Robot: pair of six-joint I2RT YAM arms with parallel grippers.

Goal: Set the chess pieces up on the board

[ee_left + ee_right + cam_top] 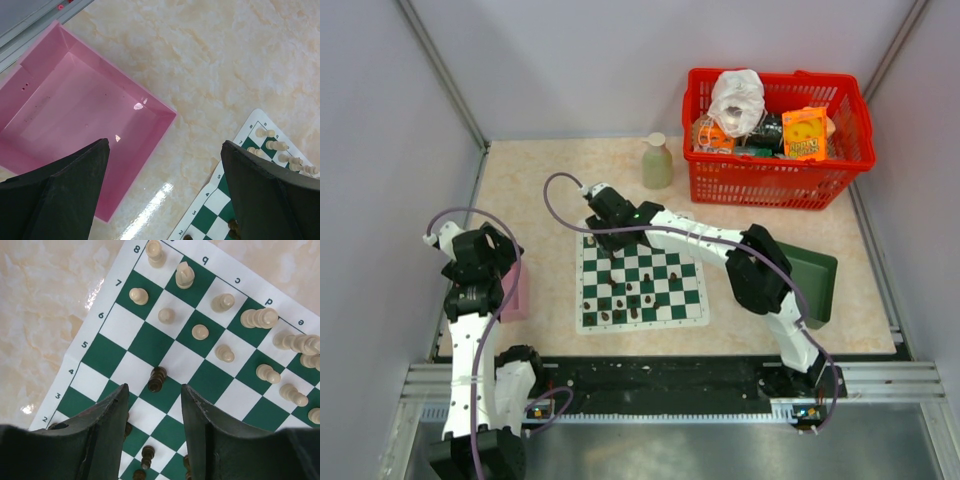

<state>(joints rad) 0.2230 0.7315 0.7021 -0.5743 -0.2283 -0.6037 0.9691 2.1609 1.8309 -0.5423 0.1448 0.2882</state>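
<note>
The green and white checked board [642, 284] lies mid-table. Cream pieces [199, 331] stand along its far rows, also seen in the left wrist view [275, 146]. Dark pieces [620, 312] stand on the near rows. My right gripper [154, 390] is open and empty above the board's far left part, just behind a dark piece [157, 379] standing near the middle rows. My left gripper [165, 150] is open and empty, held above a pink tray [75, 120].
A red basket [775, 140] of packets stands at the back right, a pale bottle [656, 162] beside it. A plain dark green tray [812, 280] lies right of the board. The pink tray [515, 292] sits left of the board, under my left arm.
</note>
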